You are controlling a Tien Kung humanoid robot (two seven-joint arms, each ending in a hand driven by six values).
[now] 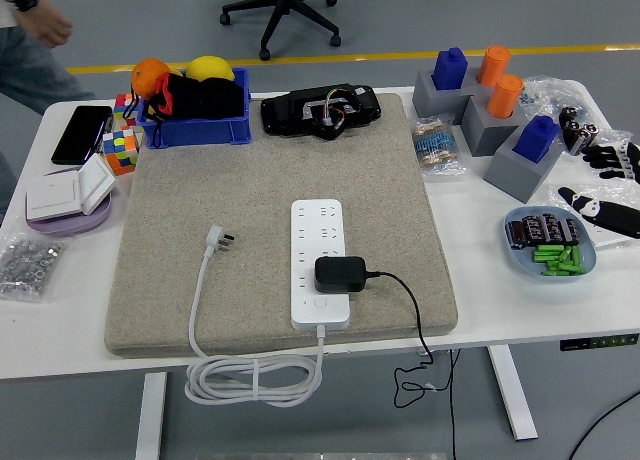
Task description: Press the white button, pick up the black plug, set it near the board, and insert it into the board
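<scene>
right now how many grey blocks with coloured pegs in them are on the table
4, all at the far right corner: one with a blue peg, two with orange pegs, and the nearest with a blue peg. None seem hidden.

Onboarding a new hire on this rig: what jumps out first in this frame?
The white power strip lies mid-mat on the grey felt mat, with the black plug seated on its near end and its cable trailing off the table's front edge. The right hand sits at the far right edge, fingers open, holding nothing. Bright clutter rings the mat: a blue bin far left, blue and orange pegs far right.
</scene>
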